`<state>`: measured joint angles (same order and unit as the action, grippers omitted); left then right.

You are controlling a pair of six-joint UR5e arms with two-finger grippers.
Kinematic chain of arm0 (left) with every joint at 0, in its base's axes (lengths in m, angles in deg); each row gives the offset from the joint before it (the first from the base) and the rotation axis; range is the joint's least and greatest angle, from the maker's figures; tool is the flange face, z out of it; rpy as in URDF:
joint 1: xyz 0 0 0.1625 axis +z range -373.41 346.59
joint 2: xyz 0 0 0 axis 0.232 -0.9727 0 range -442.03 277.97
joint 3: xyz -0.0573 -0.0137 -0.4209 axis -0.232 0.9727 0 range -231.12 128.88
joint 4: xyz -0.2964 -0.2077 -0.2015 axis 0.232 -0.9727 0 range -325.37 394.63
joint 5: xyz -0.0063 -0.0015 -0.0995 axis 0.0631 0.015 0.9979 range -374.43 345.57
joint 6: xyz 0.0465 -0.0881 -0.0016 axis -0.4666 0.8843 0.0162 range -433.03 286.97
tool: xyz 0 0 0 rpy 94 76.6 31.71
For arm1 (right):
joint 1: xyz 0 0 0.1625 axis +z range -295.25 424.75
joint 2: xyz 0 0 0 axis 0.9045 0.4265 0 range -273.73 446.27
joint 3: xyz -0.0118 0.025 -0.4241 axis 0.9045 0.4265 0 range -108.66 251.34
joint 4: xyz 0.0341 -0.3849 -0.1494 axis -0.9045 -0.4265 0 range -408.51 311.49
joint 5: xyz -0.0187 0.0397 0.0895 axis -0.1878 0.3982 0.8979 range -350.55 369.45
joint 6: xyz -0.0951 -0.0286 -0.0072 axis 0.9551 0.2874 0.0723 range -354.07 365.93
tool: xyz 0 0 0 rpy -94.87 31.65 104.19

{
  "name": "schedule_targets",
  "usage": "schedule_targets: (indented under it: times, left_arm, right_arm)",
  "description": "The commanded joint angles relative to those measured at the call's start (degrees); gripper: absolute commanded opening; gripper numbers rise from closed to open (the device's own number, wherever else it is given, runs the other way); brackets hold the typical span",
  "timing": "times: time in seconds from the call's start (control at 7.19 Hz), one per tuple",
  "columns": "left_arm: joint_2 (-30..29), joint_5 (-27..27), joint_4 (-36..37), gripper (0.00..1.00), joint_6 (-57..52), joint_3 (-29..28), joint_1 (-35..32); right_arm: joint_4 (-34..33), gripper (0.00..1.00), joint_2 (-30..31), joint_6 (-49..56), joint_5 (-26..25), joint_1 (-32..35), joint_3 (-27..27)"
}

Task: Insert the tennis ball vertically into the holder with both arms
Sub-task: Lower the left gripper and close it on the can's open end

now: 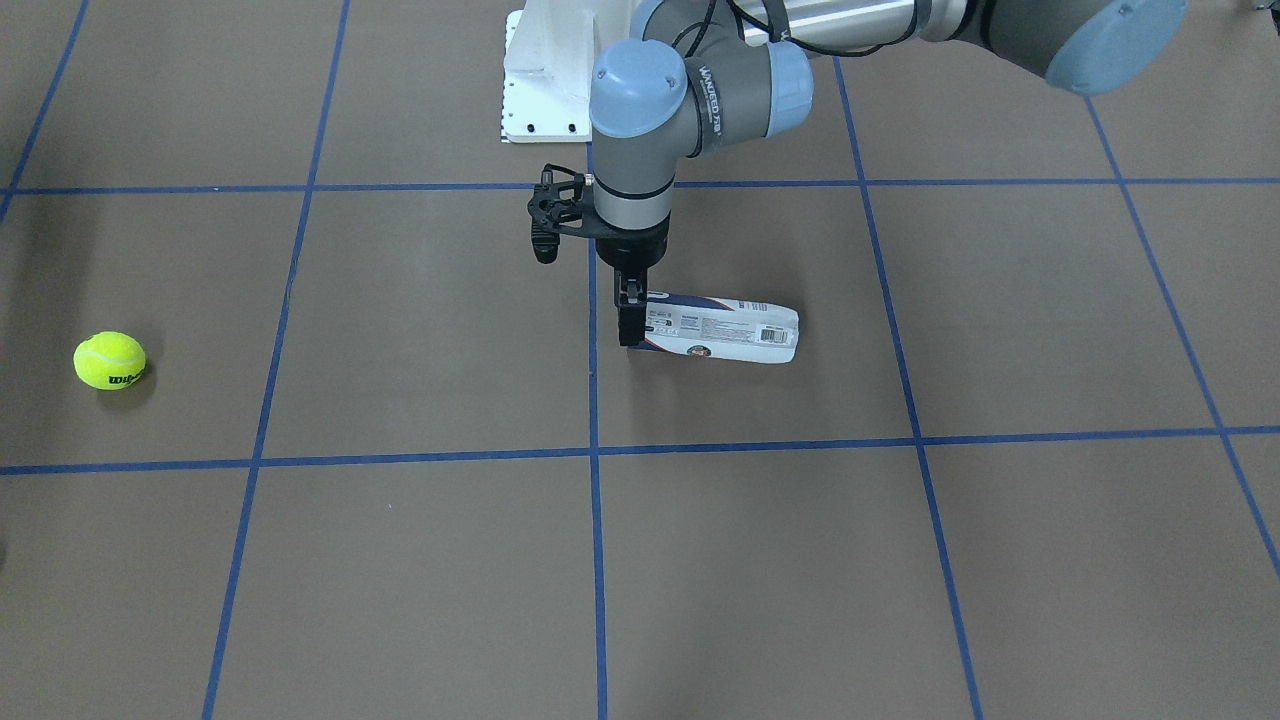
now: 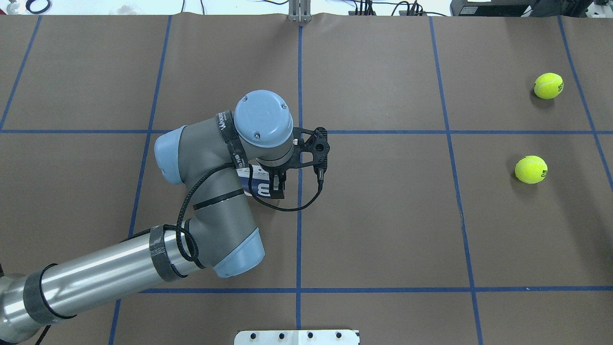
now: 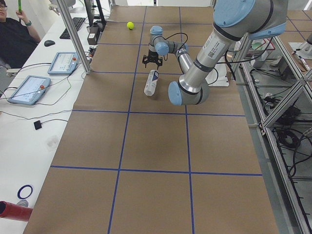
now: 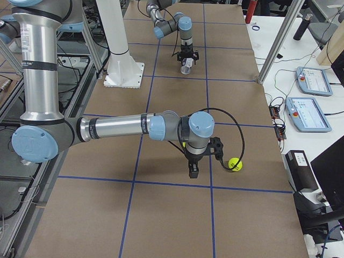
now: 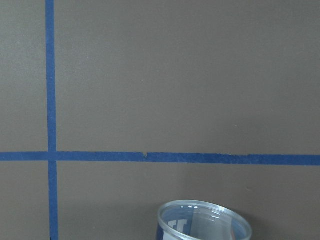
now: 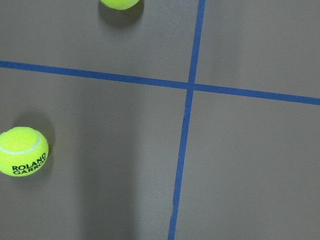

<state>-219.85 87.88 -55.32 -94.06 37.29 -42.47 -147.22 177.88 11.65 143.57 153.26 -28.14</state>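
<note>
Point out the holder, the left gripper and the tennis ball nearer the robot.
holder (image 1: 735, 332): front-facing view, middle of its label.
left gripper (image 1: 630, 338): front-facing view, between its fingertips.
tennis ball (image 2: 531, 169): overhead view, its centre.

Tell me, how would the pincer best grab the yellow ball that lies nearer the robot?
Grip the tennis ball across its widest middle, coming straight down from above. It is round, so any side serves, and it lies free on the table, apart from the other ball, leaving room on both sides. The right pincer, close by, seems handiest.
</note>
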Motion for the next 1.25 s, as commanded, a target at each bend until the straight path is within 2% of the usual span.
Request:
schedule_targets:
  times: [0.0,1.11]
  left_arm:
    - [0.1,-0.01,-0.32,0.99,0.03,-0.6,0.31]
    - [0.27,-0.09,-1.71,0.99,1.43,-3.49,2.68]
  right_arm:
    - [0.0,1.0,0.23,0.0,0.0,0.0,0.08]
    - [0.0,1.0,0.41,0.0,0.09,0.0,-0.01]
